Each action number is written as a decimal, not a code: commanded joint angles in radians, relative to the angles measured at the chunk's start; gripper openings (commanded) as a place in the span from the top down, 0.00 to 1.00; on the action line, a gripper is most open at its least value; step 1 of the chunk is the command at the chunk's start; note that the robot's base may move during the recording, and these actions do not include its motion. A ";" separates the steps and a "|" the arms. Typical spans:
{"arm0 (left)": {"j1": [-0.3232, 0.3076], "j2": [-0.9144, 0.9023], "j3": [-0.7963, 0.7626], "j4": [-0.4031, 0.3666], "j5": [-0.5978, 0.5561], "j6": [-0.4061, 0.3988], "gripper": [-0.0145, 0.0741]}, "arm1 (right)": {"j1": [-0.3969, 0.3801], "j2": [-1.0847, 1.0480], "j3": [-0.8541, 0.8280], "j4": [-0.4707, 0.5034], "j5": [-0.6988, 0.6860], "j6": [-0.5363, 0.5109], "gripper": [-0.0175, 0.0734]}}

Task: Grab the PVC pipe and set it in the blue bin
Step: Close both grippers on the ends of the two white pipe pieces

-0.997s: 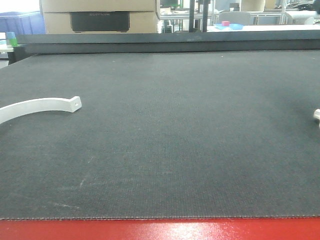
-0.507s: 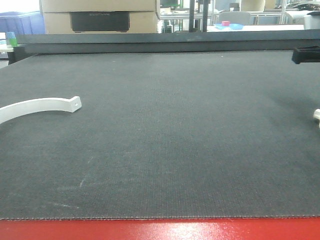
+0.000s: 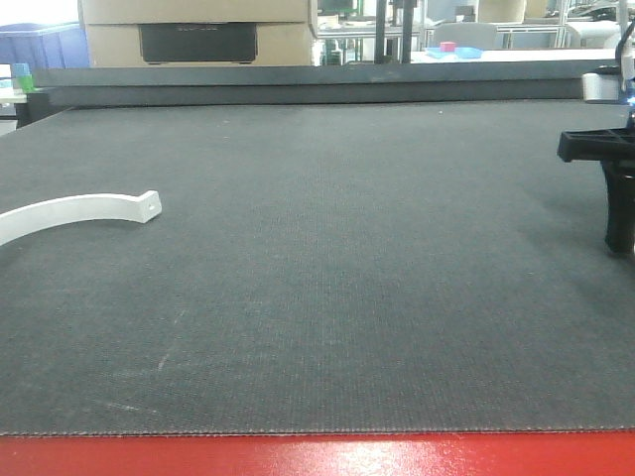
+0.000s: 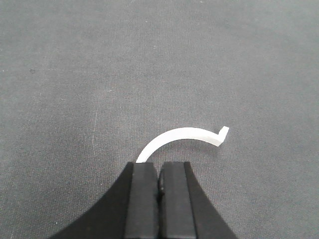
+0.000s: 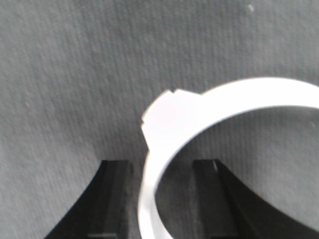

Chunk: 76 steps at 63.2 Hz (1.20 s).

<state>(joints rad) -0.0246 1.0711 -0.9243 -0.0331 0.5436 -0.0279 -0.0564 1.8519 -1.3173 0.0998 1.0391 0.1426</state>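
Two white curved PVC pipe pieces lie on the dark mat. One (image 3: 79, 210) rests at the left of the front view and also shows just ahead of my left gripper (image 4: 159, 174), which is shut and empty. The other PVC pipe piece (image 5: 169, 124) runs between the fingers of my right gripper (image 5: 162, 199); that gripper is open, with space on both sides of the piece. In the front view the right gripper (image 3: 623, 233) stands low at the right edge and hides that piece. A blue container (image 3: 40, 45) sits beyond the table's far left corner; I cannot tell if it is the blue bin.
The dark grey mat (image 3: 327, 278) covers the table, with a red strip (image 3: 317, 456) along the near edge. A cardboard box (image 3: 198, 35) and benches stand behind the far edge.
The right gripper has come down into the front view at the right edge, lowering toward the mat. The white tip seen there before is now hidden behind it. The left piece has not moved.
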 commanded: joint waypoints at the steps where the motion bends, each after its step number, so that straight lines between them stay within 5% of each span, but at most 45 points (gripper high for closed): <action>1: 0.001 -0.002 -0.004 -0.009 -0.004 0.002 0.96 | 0.011 0.006 -0.007 0.003 -0.024 -0.002 0.60; 13: 0.001 -0.002 -0.004 -0.009 0.000 0.002 0.96 | 0.022 0.030 -0.007 0.003 -0.019 -0.002 0.66; 25: 0.001 -0.002 -0.004 -0.009 0.000 -0.015 0.96 | 0.022 0.016 -0.007 -0.011 0.005 -0.002 0.99; 33: 0.001 0.005 -0.028 -0.009 0.055 -0.082 0.96 | 0.022 -0.043 -0.009 -0.013 0.016 -0.004 0.99; 58: 0.001 0.319 -0.367 -0.005 0.481 -0.046 0.96 | 0.022 -0.304 -0.009 -0.006 0.014 -0.031 0.99; 76: 0.001 0.595 -0.408 0.100 0.423 -0.005 0.96 | 0.022 -0.331 -0.006 -0.006 -0.008 -0.068 0.99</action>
<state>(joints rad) -0.0246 1.6052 -1.3204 0.0489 0.9868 -0.0398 -0.0339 1.5276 -1.3254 0.0947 1.0476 0.1097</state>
